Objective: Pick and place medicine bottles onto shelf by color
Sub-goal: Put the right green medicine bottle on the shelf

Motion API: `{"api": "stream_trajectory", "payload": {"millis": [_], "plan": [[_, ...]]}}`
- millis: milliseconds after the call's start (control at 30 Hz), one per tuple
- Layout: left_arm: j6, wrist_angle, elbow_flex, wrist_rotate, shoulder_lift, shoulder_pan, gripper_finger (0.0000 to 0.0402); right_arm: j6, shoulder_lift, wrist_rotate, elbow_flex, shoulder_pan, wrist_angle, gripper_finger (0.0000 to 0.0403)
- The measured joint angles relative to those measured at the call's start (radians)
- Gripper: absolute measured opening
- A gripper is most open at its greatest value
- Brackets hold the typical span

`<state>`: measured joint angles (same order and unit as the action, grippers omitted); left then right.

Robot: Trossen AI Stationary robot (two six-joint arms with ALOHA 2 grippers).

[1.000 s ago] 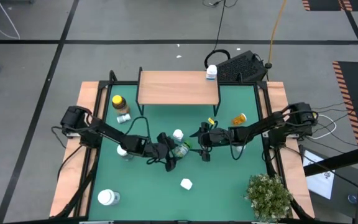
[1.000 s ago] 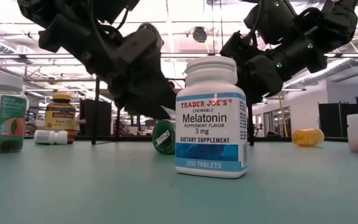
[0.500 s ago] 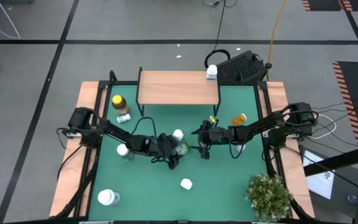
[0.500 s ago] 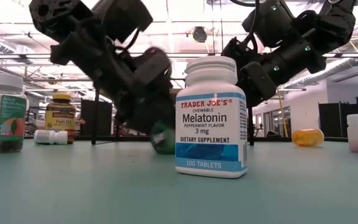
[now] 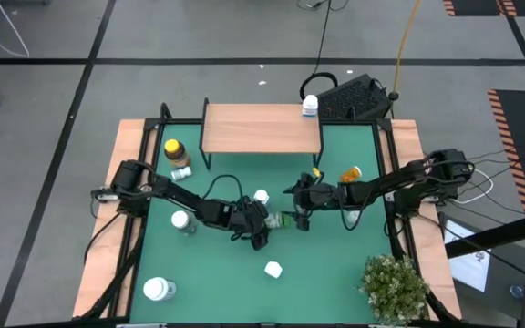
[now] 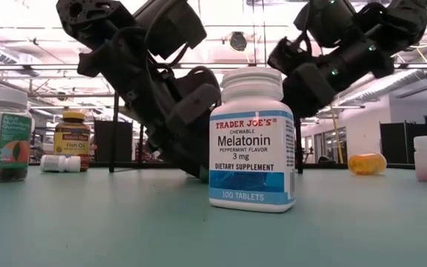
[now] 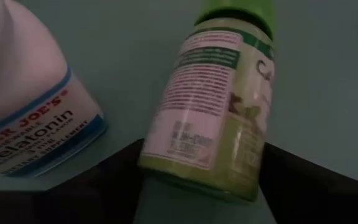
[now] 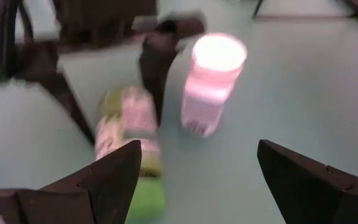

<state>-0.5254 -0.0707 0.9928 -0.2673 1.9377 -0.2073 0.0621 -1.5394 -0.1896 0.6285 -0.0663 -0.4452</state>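
1. Left wrist view: the green-capped bottle [image 7: 219, 106] lies on its side on the green surface [image 7: 328, 74], its base between the left gripper [image 7: 201, 186]'s two dark fingers, its long axis running straight away from the wrist, cap farthest. The jaws stand apart around it; a firm clamp cannot be told.
2. High view: the left gripper [image 5: 261, 228] is on this bottle at mid-surface; the right gripper [image 5: 301, 219], jaws wide and empty, hovers just beside it on the cap side.
3. Count, high view: one bottle on the shelf [image 5: 261, 128]'s right end, nine elsewhere on the surface, two arms, one plant [image 5: 395, 287].
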Motion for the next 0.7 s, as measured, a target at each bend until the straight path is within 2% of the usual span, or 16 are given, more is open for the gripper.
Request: {"api": "stream_trajectory", "payload": {"millis": [200,500,700], "plan": [[0.027,0.014,0.000,-0.002,0.000,0.000,0.0223,-0.002,0.017,-0.024,0.000,0.002,0.018,0.0316],[0.104,0.009,0.000,0.000,0.000,-0.004,0.0252,0.005,0.031,-0.024,0.000,0.002,0.025,0.0316],[0.106,-0.003,-0.001,-0.011,-0.005,-0.005,0.0228,0.003,0.119,-0.023,-0.001,0.000,0.051,0.0316]]}}
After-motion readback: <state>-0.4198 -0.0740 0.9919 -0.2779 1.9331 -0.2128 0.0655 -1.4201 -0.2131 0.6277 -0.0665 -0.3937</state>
